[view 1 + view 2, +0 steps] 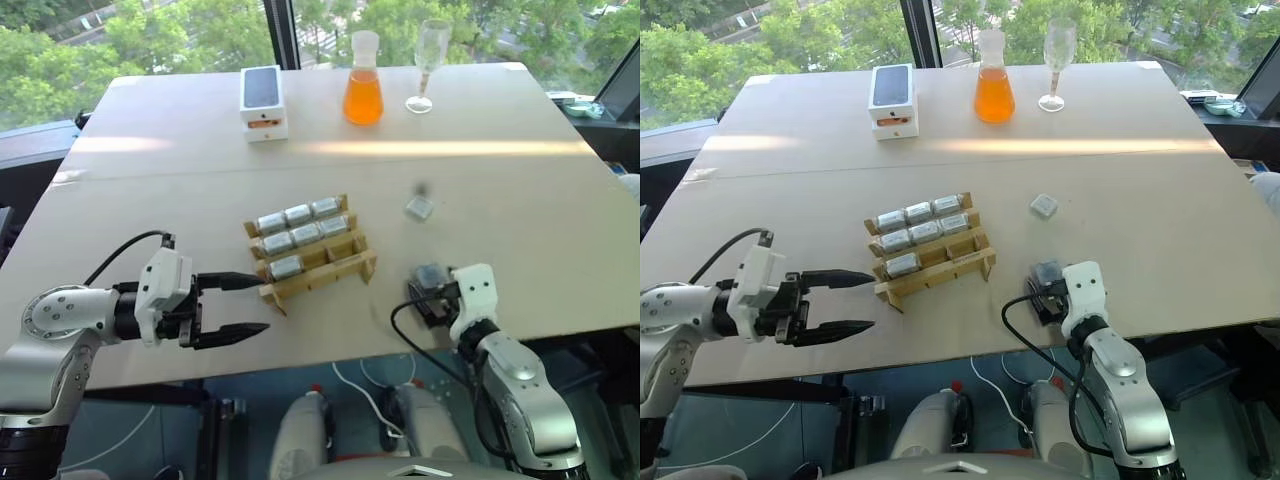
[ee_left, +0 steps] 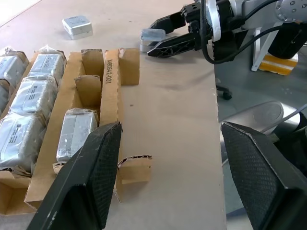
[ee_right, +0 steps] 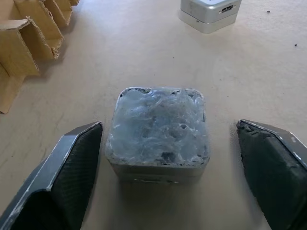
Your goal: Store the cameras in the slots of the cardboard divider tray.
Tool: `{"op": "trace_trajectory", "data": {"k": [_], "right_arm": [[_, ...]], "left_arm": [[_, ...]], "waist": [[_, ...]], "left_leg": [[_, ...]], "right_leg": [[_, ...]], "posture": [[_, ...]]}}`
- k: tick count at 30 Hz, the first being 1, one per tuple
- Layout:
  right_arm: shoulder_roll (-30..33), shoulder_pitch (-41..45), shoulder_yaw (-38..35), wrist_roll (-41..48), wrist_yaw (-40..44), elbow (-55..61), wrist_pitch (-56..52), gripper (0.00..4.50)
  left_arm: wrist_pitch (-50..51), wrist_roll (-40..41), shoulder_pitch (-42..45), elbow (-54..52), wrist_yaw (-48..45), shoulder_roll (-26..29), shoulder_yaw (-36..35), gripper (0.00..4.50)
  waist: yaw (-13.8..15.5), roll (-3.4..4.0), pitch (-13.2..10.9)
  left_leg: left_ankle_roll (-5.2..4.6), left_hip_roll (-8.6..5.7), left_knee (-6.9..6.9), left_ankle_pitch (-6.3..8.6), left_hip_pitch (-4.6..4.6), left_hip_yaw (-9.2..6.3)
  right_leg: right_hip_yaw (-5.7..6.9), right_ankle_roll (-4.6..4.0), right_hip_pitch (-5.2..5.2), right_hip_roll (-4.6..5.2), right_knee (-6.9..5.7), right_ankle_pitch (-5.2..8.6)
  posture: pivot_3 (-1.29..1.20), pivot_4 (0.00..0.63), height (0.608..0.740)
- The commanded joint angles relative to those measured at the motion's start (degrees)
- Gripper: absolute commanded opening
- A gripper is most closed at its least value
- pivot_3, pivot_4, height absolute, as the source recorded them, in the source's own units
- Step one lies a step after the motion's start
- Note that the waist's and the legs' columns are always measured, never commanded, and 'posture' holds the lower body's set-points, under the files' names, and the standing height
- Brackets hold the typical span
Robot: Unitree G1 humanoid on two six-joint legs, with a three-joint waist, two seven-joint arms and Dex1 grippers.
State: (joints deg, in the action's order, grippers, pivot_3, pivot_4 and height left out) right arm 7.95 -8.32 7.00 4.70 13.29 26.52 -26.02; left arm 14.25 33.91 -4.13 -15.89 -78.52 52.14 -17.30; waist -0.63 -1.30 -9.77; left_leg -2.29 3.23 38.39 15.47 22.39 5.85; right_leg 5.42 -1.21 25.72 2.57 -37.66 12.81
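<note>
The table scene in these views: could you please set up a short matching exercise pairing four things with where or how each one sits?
Things:
1. flask of orange liquid
2. white phone box
3. loose camera
4. wrapped camera

Places or states:
A. lying flat between the open fingers of the right gripper
B. alone on the table, to the right of the cardboard divider tray
C. at the far edge, beside the empty wine glass
D. at the far edge, left of the flask

Pairs: 1-C, 2-D, 3-B, 4-A
</note>
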Motion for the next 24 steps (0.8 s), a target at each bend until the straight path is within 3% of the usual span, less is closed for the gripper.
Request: {"op": "trace_trajectory", "data": {"k": [1,4,9,14,18,24], "right_arm": [[0.27,0.31,0.46,0.17,0.15,1.67,1.15,3.16],[-0.03,0.06,0.62,0.90,0.27,2.03,0.40,1.96],[0.51,0.66,0.26,0.83,0.44,1.76,0.73,1.96],[7.17,7.95,0.70,0.08,7.55,-1.17,4.98,1.96],[16.55,17.83,7.43,-7.06,16.55,-6.38,19.03,1.96],[22.47,34.88,15.11,-17.48,22.35,-19.72,42.29,1.96]], "left_arm": [[-1.08,-0.12,0.40,0.52,-0.36,0.24,-0.02,3.40],[-1.18,-0.48,0.60,0.45,-0.38,0.47,0.27,3.40],[-0.38,0.24,2.03,0.31,0.15,0.07,0.85,3.40],[4.46,3.01,8.71,1.55,4.08,-2.32,3.07,3.40],[12.11,3.12,17.61,4.28,9.27,-4.68,7.39,3.40],[21.14,-1.18,32.47,11.42,16.13,-7.96,15.27,3.40]], "waist": [[0.00,0.00,0.00],[0.00,-0.01,0.00],[0.00,-0.01,0.01],[0.02,-0.01,-0.01],[0.02,-0.05,-0.02],[-0.03,-0.22,-0.05]], "left_leg": [[0.00,0.00,0.00,0.00,0.00,0.00],[0.00,0.00,0.00,0.00,0.00,0.00],[0.00,0.00,0.00,0.00,0.00,0.00],[-0.01,-0.01,0.04,-0.01,0.00,0.01],[-0.04,-0.08,0.16,-0.01,-0.05,0.01],[0.01,-0.07,0.18,-0.04,-0.02,0.00]], "right_leg": [[0.00,0.00,0.00,0.00,0.00,0.00],[0.00,0.00,0.00,0.00,-0.01,0.00],[0.00,0.00,0.00,0.00,-0.01,0.00],[-0.01,0.01,-0.01,-0.01,-0.02,-0.01],[-0.03,0.03,-0.08,-0.28,-0.12,-0.02],[-0.06,0.02,-0.04,-0.49,-0.16,-0.02]], "posture": [[0.00,0.150,0.740],[0.00,0.150,0.740],[0.00,0.150,0.740],[0.00,0.150,0.740],[0.00,0.150,0.740],[0.00,0.150,0.740]]}}
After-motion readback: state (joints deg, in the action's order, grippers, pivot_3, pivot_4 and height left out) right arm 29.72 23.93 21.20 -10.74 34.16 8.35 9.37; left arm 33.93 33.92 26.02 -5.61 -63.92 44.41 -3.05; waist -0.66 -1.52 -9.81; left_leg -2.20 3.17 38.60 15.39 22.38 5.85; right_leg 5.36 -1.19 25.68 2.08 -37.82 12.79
